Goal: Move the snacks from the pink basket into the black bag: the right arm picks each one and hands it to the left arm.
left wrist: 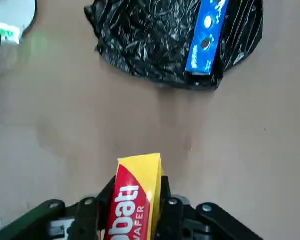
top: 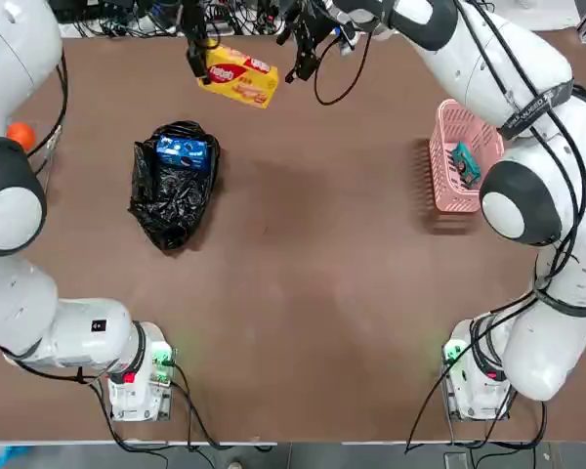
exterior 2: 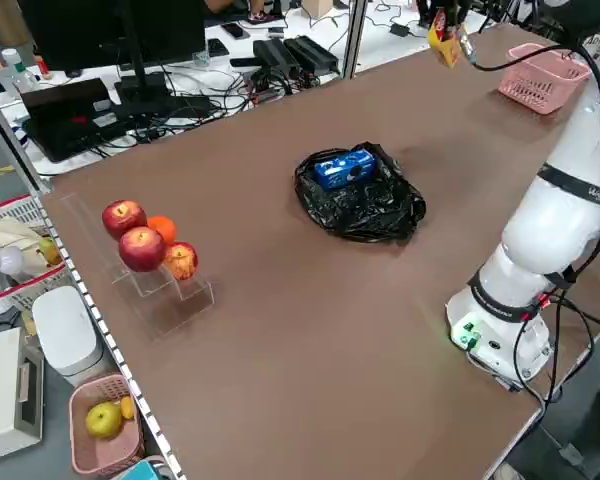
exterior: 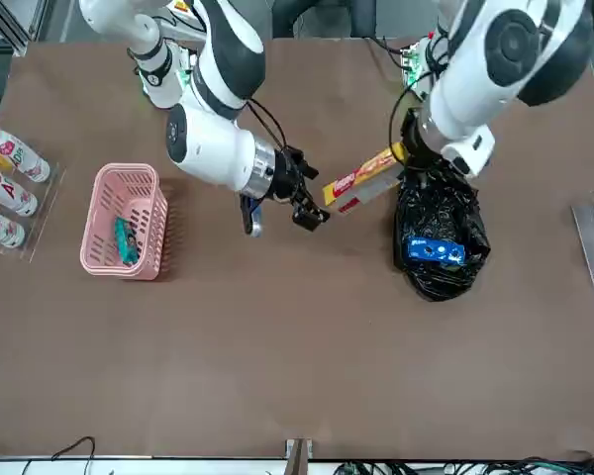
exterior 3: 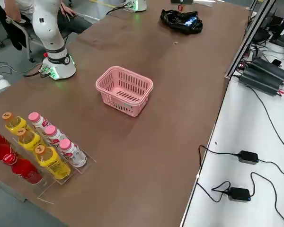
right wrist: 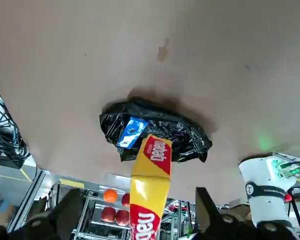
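The handover looks just done: at the top view's upper middle, the left gripper (top: 197,61) clamps the yellow wafer packet (top: 240,76), and the right gripper (top: 301,44) stands spread just beside it. Next, carry it to the black bag (top: 173,195), at left of centre, beside the blue packet (top: 182,150).
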Controlling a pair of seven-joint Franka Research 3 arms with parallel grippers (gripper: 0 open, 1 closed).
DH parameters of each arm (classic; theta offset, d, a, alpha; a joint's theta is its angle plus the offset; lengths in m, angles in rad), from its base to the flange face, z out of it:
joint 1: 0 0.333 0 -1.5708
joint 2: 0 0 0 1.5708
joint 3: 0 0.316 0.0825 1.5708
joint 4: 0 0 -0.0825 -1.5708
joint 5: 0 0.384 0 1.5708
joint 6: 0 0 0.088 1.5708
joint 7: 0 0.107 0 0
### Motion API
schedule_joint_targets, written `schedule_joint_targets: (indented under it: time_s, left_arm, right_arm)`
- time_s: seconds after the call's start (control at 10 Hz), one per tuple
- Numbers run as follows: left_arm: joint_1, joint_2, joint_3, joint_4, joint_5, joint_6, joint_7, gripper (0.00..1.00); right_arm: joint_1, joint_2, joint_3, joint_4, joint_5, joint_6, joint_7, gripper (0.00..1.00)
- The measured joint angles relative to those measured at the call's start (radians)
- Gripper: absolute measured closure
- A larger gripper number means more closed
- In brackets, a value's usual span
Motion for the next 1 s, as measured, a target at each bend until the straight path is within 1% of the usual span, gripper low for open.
schedule_joint_targets:
  time_s: [0.1, 0.3, 0.4, 0.5, 0.7, 0.8, 0.9, 1.0]
  left_arm:
    - [0.047, -0.001, 0.000, -0.041, 0.001, -0.001, 0.098, 0.65]
    - [0.160, -0.015, 0.001, -0.149, 0.006, -0.003, 0.324, 0.65]
    - [0.227, -0.025, 0.002, -0.208, 0.025, -0.002, 0.437, 0.65]
    - [0.298, -0.029, 0.003, -0.269, 0.053, 0.018, 0.543, 0.65]
    - [0.427, -0.031, 0.005, -0.377, 0.068, 0.114, 0.708, 0.65]
    - [0.463, -0.030, 0.005, -0.428, 0.069, 0.169, 0.749, 0.65]
    - [0.478, -0.026, 0.005, -0.470, 0.069, 0.228, 0.762, 0.65]
    - [0.479, -0.011, 0.004, -0.495, 0.083, 0.276, 0.763, 0.65]
  right_arm:
    - [-0.003, 0.000, -0.005, 0.001, -0.046, -0.012, -0.019, 0.00]
    - [-0.018, 0.000, -0.015, 0.022, -0.160, -0.104, -0.097, 0.00]
    - [-0.039, -0.001, -0.017, 0.045, -0.210, -0.160, -0.164, 0.00]
    - [-0.060, -0.002, -0.018, 0.061, -0.288, -0.196, -0.255, 0.00]
    - [-0.075, -0.005, -0.018, 0.069, -0.481, -0.240, -0.438, 0.00]
    - [-0.073, -0.005, -0.016, 0.069, -0.568, -0.266, -0.518, 0.00]
    - [-0.073, -0.005, -0.016, 0.070, -0.635, -0.292, -0.598, 0.00]
    - [-0.074, -0.006, -0.017, 0.069, -0.693, -0.316, -0.672, 0.00]
